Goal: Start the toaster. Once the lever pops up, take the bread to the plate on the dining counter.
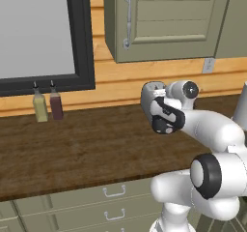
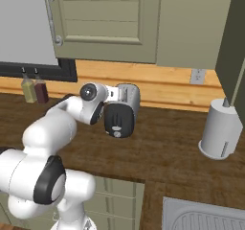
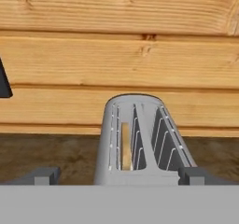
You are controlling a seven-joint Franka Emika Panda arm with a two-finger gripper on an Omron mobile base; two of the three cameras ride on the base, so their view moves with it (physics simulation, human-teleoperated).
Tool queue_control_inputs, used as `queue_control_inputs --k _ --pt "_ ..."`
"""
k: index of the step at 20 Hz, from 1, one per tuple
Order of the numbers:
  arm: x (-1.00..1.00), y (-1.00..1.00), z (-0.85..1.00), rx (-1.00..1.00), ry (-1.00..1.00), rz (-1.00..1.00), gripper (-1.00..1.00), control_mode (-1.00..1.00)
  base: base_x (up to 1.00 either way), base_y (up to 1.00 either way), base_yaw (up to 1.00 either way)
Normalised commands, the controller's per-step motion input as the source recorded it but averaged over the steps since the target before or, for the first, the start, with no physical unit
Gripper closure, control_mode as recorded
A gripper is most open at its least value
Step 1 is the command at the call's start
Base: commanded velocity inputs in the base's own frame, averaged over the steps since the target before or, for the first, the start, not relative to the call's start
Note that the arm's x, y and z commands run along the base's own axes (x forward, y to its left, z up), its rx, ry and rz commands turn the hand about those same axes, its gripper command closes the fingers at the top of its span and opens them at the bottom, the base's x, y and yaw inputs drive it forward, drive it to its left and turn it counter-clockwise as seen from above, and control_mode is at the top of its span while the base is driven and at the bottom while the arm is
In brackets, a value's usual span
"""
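1. The toaster [image 2: 125, 110] sits on a wood-grain counter [image 2: 167, 152], back near the plank wall [image 3: 119, 55]. From the right base camera you get its silver body and the black end panel facing out. In the left base view its top and black end panel show, partly hidden by the gripper.
2. The gripper [image 3: 119, 175] is wide open, nothing in it. In the hand view its two dark fingertips [image 3: 43, 175] stand either side of the toaster's near end, looking straight along the slots.
3. The bread [image 3: 125, 146] is down in the left slot as the hand camera sees it. You only see a thin tan edge of it. The other slot looks bare, just wire guides.
4. Can't make out the lever from any of these angles, so no idea whether it's up or down.
5. Other stuff on the counter: two small bottles [image 1: 47, 106] (one yellowish, one dark red) against the wall under a black-framed window [image 1: 82, 37], well left of the toaster, and a white paper towel roll [image 2: 220, 131] off to the right.
6. Olive-green cabinets [image 2: 110, 18] hang above, and there are drawers with handles [image 1: 113, 192] under the counter. A corner of a sink [image 2: 206, 217] shows at the bottom right of the right base view.
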Motion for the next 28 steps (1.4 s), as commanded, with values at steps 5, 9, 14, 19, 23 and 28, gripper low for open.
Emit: queue_control_inputs --k 5,9,14,19,23,28 --pt "0.12 -0.13 -0.11 0.00 0.00 0.00 -1.00 -1.00 0.00 0.00 0.00" --pt "0.07 -0.04 -0.15 0.00 0.00 0.00 -1.00 -1.00 0.00 0.00 0.00" --pt "0.10 0.00 -0.13 0.00 0.00 0.00 -1.00 -1.00 0.00 0.00 0.00" --pt "0.10 0.00 -0.12 0.00 0.00 0.00 -1.00 -1.00 0.00 0.00 0.00" --pt "0.11 0.00 -0.08 0.00 0.02 0.00 -1.00 -1.00 0.00 0.00 0.00" --pt "0.10 0.00 -0.03 0.00 0.03 0.00 -1.00 -1.00 0.00 0.00 0.00"
